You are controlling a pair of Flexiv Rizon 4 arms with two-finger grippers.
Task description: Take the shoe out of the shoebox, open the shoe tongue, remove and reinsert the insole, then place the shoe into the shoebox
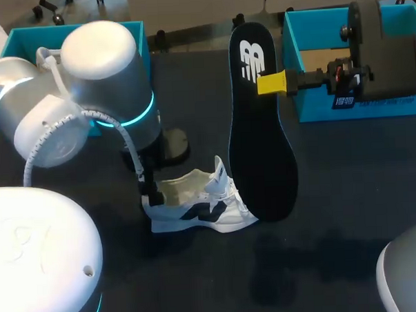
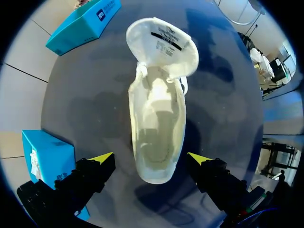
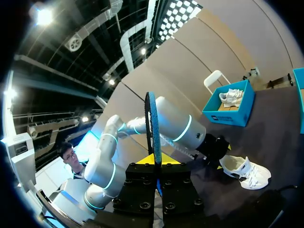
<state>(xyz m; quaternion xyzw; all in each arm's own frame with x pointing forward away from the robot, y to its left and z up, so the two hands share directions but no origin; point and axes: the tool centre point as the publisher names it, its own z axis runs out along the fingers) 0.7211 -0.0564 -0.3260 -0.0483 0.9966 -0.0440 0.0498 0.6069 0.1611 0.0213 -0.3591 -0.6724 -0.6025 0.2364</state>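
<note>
Nearest, mid-table: white shoe (image 1: 196,205) standing on its sole, tongue folded forward. Left gripper (image 2: 151,159) wide open astride the heel, gaps on both sides, holding nothing. Just beyond: black insole (image 1: 259,140) held on edge, lower end well above the shoe's toe, pinched near its upper end by right gripper (image 1: 272,83). Farthest, along the table (image 1: 348,212) far edge: blue shoebox (image 1: 314,54) at right, second blue box (image 1: 23,43) at left.

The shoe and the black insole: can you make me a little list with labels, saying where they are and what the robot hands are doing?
Shoe: white, on the table, tongue folded open
Insole: black, held up in the air, lower end well above the shoe's toe
Right gripper: shut on the insole
Left gripper: open, one finger each side of the shoe's heel, not touching
</note>
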